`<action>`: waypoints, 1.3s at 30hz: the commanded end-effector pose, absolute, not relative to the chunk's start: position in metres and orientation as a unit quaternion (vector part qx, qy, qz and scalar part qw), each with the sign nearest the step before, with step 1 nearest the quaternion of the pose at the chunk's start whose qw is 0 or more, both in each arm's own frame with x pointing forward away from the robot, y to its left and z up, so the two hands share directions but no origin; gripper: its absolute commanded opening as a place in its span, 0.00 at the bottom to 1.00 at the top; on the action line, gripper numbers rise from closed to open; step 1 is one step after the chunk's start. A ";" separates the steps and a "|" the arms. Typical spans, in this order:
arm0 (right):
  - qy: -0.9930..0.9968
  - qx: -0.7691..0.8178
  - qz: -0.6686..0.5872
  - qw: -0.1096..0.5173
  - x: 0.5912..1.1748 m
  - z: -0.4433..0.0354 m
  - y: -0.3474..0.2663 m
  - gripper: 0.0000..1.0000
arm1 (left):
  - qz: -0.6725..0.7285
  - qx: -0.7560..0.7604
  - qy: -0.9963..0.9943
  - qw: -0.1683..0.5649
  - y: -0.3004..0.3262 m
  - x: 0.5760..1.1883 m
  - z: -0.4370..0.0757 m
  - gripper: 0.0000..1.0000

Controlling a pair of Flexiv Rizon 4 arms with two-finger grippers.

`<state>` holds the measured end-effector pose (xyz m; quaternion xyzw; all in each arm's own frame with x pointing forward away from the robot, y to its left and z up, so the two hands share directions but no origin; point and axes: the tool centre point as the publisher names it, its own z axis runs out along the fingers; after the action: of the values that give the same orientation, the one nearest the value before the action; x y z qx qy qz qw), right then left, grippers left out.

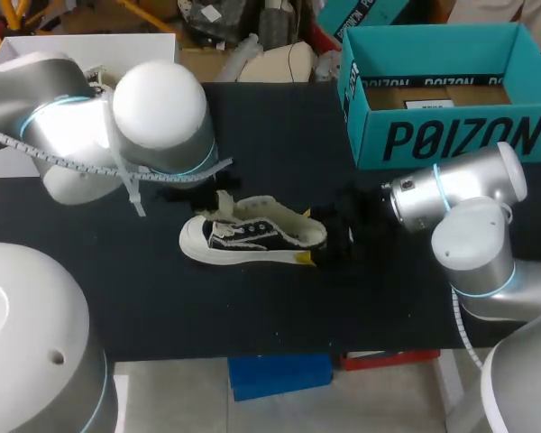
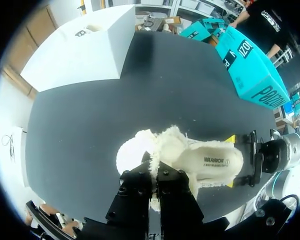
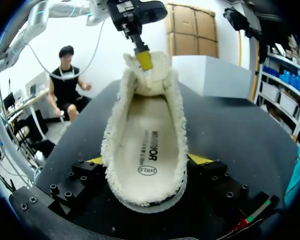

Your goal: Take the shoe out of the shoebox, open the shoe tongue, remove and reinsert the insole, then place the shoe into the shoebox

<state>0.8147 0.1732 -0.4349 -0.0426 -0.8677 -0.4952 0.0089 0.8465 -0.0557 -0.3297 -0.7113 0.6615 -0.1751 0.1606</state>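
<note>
A black-and-white low shoe (image 1: 252, 236) with cream fleece lining lies on its sole on the black table (image 1: 162, 298), toe to the left. My left gripper (image 2: 154, 175) is above its front, shut on the fleecy tongue (image 3: 146, 75) and holding it up. My right gripper (image 3: 149, 162) straddles the heel, with one yellow tip against each side of the shoe (image 3: 140, 125). The cream insole (image 3: 147, 155) lies flat inside the shoe (image 2: 190, 157), printed side up. The open teal shoebox (image 1: 451, 90) stands at the back right with no shoe in it.
A white box (image 1: 81, 45) stands at the table's back left corner. My left arm's large white joint (image 1: 158, 113) hangs over the table just behind the shoe. Bare black table lies in front of the shoe.
</note>
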 end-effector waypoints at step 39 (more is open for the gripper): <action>-0.868 -0.044 -0.495 0.009 0.815 -0.437 0.173 0.00 | -0.316 -0.288 0.901 -0.074 -0.087 0.853 -0.253 1.00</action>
<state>0.8147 0.1729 -0.4354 -0.0428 -0.8679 -0.4948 0.0091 0.8481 -0.0741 -0.2477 -0.4922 0.8164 -0.3010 -0.0262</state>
